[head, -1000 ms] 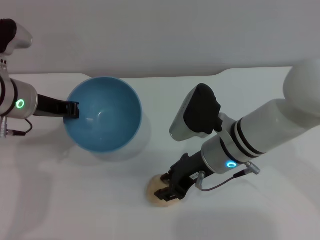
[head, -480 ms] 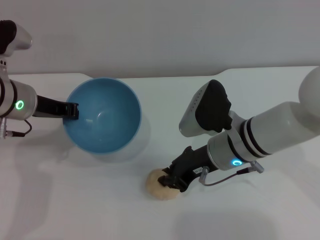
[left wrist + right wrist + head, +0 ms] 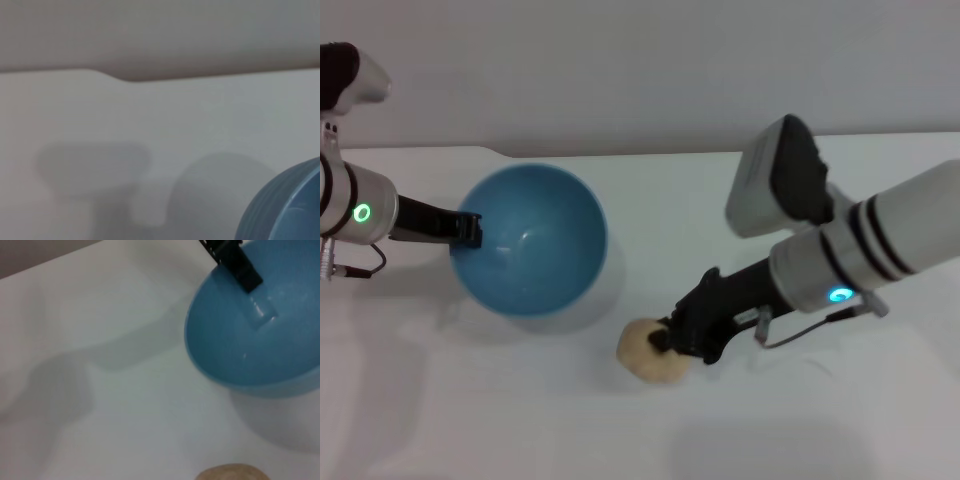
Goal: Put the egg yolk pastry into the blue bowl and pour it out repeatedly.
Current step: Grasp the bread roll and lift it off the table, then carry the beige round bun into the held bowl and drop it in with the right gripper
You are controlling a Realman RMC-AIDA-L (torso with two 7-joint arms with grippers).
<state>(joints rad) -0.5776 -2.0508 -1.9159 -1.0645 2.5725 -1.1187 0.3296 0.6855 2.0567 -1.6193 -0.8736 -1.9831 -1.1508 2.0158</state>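
The blue bowl (image 3: 535,245) is held tilted at the table's left, its opening facing up toward me. My left gripper (image 3: 468,230) is shut on its left rim; one black finger (image 3: 239,265) reaches inside the bowl (image 3: 260,335). Only part of the bowl's outer wall (image 3: 287,210), rim and inside shows in the left wrist view. The egg yolk pastry (image 3: 648,352), a pale tan ball, is in front of the bowl and to its right. My right gripper (image 3: 670,338) is shut on the pastry's right side. Just the pastry's top (image 3: 232,473) shows in the right wrist view. I cannot tell whether it touches the table.
The white table (image 3: 620,190) ends at a back edge with a step near the bowl; a grey wall rises behind it. My right forearm and its wrist camera (image 3: 785,185) slant over the table's right half.
My right arm has swung to the right and flattened, with its gripper staying on the pastry. The pastry has shifted slightly away from the front edge. The bowl and left gripper have barely moved.
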